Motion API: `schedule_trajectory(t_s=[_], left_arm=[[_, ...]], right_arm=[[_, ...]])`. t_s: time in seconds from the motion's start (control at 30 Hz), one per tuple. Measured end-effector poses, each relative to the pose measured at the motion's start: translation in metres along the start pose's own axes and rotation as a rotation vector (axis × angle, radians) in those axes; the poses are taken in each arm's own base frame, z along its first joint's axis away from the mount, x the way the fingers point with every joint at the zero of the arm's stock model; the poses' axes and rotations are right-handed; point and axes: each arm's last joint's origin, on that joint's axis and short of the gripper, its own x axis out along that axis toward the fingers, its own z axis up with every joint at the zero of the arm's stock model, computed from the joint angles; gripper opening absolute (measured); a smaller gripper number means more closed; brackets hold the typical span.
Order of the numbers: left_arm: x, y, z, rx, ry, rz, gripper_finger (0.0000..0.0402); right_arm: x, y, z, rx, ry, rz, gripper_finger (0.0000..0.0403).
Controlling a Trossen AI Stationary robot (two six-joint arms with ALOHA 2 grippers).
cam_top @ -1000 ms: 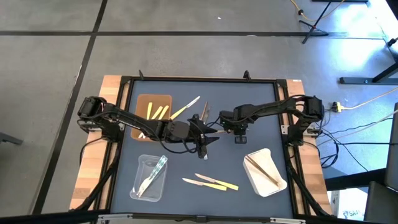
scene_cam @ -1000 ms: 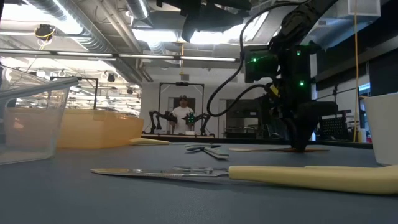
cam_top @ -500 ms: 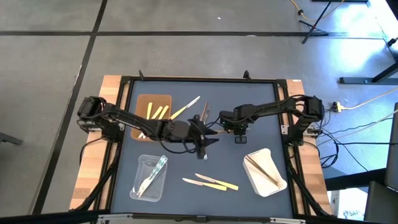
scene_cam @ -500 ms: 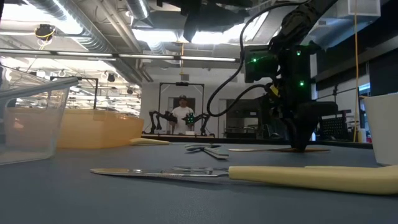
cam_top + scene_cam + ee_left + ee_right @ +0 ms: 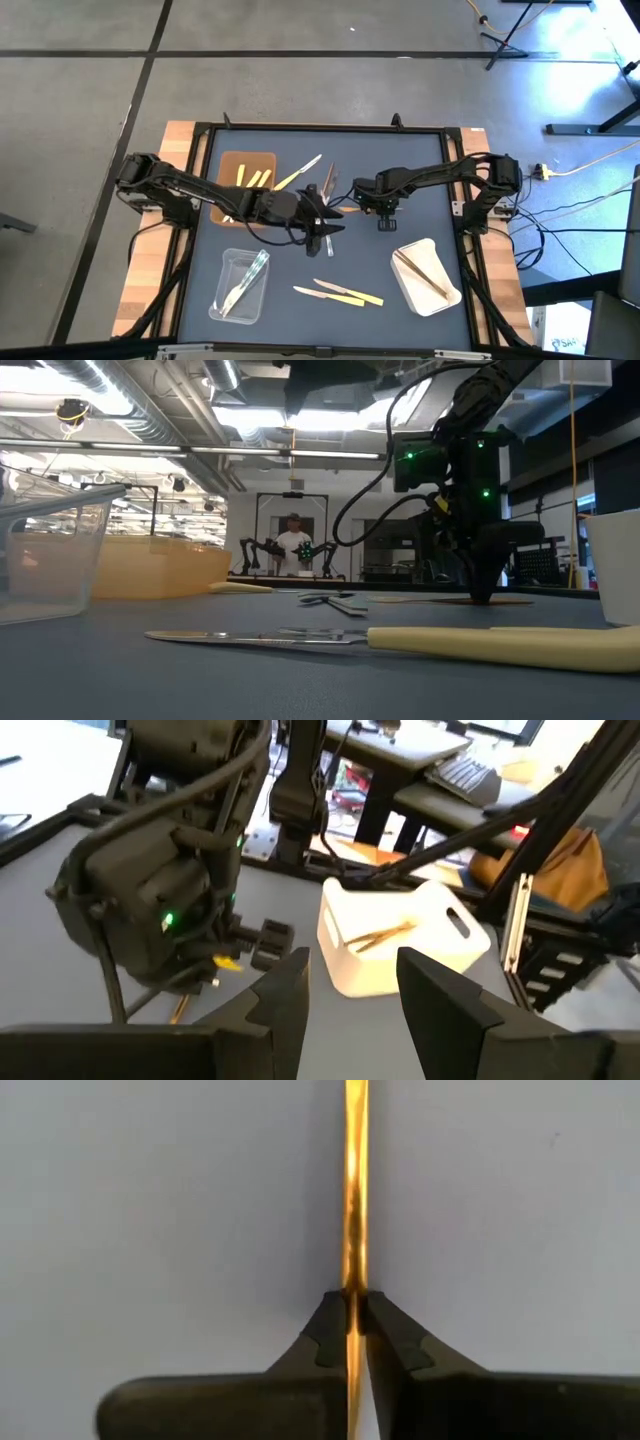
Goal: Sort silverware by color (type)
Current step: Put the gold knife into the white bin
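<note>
Since a second ago my right gripper (image 5: 352, 1335) has pressed together on a thin wooden utensil (image 5: 352, 1190), while my left arm has drawn back a little toward its side. That flat tan stick lies on the dark counter (image 5: 400, 290) directly under the right gripper, its long axis running straight out between the fingertips (image 5: 325, 1342), which pinch its narrow edges. My left gripper (image 5: 352, 982) hovers just beside, spread and holding nothing. I judge the white tray (image 5: 428, 277), smooth plastic with wooden pieces inside, sits nearer my right arm, so that arm should carry.
</note>
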Motion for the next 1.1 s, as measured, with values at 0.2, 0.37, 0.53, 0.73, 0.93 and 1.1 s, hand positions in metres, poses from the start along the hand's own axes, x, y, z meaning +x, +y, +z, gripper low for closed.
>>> schedule_trajectory(t_s=[0.2, 0.37, 0.53, 0.73, 0.93, 1.1], left_arm=[[-0.016, 0.003, 0.008, 0.004, 0.035, -0.003, 0.0146], [-0.039, 0.008, 0.021, 0.005, 0.052, 0.014, 0.0146], [-0.063, 0.013, 0.032, 0.004, 0.057, 0.034, 0.0146], [-0.084, 0.023, 0.043, -0.006, 0.045, 0.066, 0.0146], [-0.089, 0.031, 0.047, -0.014, 0.046, 0.094, 0.0146], [-0.090, 0.038, 0.042, -0.011, 0.104, 0.130, 0.0146]], right_arm=[[0.000, 0.000, 0.000, 0.000, 0.000, 0.000, 0.0004], [0.000, 0.000, 0.000, -0.001, -0.002, 0.000, 0.0004], [-0.002, 0.000, 0.001, -0.031, -0.007, -0.001, 0.0003], [-0.005, -0.001, 0.002, -0.056, -0.012, -0.002, 0.0002], [-0.016, -0.003, 0.014, -0.076, -0.071, -0.016, 0.0001], [-0.030, -0.006, 0.025, -0.100, -0.120, -0.027, 0.0001]])
